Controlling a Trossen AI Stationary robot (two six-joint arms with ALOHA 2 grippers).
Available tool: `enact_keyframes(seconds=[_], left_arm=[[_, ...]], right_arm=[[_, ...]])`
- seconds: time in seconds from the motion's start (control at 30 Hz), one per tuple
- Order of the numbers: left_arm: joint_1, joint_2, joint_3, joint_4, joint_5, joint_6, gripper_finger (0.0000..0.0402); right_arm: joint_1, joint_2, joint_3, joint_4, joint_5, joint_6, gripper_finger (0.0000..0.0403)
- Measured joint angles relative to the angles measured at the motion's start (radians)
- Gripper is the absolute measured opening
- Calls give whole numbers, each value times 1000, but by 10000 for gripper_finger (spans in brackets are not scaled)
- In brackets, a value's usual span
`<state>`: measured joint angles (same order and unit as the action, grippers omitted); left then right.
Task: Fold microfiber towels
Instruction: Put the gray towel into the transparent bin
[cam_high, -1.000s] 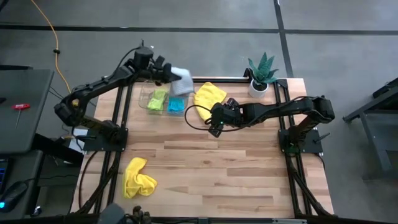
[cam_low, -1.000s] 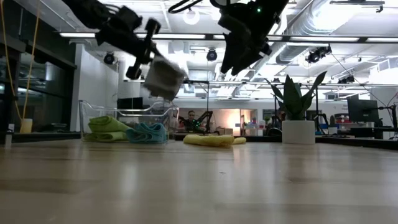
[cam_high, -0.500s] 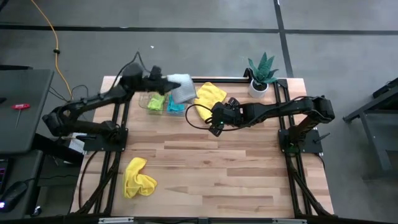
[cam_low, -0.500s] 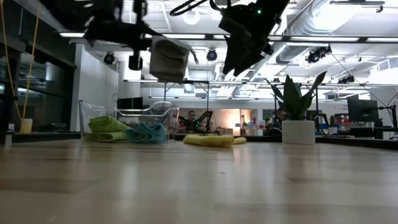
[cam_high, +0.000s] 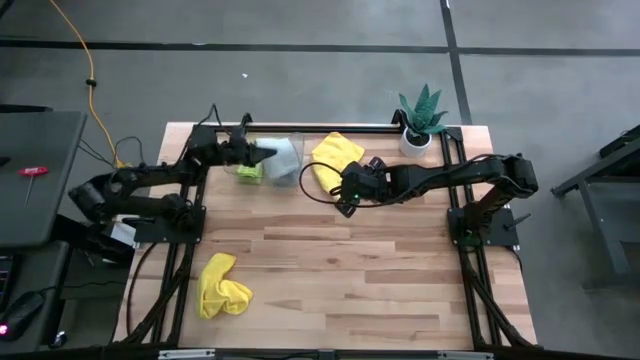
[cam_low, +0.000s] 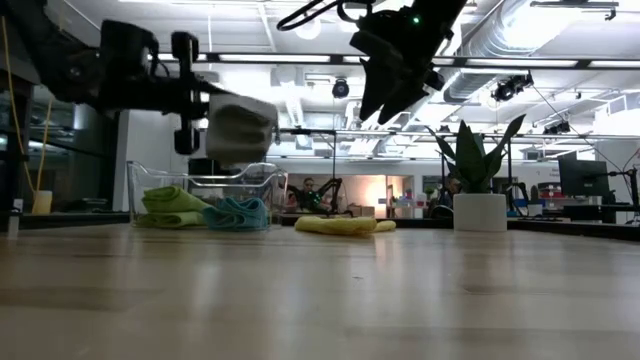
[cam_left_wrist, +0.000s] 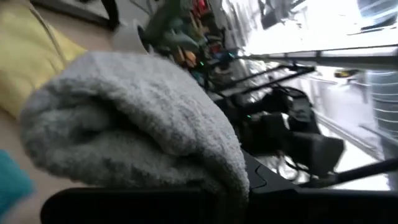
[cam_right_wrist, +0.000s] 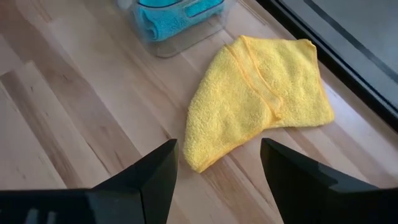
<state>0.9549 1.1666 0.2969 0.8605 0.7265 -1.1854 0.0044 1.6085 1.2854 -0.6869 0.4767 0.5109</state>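
Note:
My left gripper (cam_high: 262, 157) is shut on a folded light grey towel (cam_high: 284, 158), which hangs in the air over the clear tray (cam_low: 200, 180) at the table's far left. In the tray lie a lime green towel (cam_low: 170, 203) and a teal-blue towel (cam_low: 238, 212). A folded yellow towel (cam_right_wrist: 261, 99) lies flat on the table beside the tray. My right gripper (cam_right_wrist: 217, 177) hovers open above this towel's near edge, touching nothing. A second yellow towel (cam_high: 222, 285) lies crumpled at the near left. My left gripper pinches the folded grey towel at one end of the bundle (cam_left_wrist: 124, 168), several layers together. The fingers (cam_left_wrist: 155, 205) lie level and reach in from the table's left. The towel (cam_low: 240, 130) is lifted clear, jutting out level above the tray.
A potted plant (cam_high: 420, 120) stands at the far right corner. Bare wooden tabletop (cam_high: 370, 280) lies in the middle and near right. The dark frame rails (cam_high: 190, 200) run along both sides of the table.
My left gripper has carried the grey towel from beyond the table's far edge toward the near edge, over the tray. It has sunk lower and tipped to level. The towel stays folded in its hold.

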Motion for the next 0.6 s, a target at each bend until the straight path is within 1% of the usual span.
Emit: enact_keyframes(seconds=[0.13, 0.33, 0.47, 0.6], left_arm=[[35, 82, 23, -1, 0, 62, 8], [24, 188, 54, -5, 41, 160, 8], [19, 226, 61, -3, 37, 245, 8], [20, 234, 61, -4, -6, 324, 8]], right_arm=[[0, 0, 0, -5, 1, 16, 222], [0, 0, 0, -5, 1, 42, 222], [0, 0, 0, -5, 0, 42, 222], [0, 0, 0, -5, 0, 43, 222]])
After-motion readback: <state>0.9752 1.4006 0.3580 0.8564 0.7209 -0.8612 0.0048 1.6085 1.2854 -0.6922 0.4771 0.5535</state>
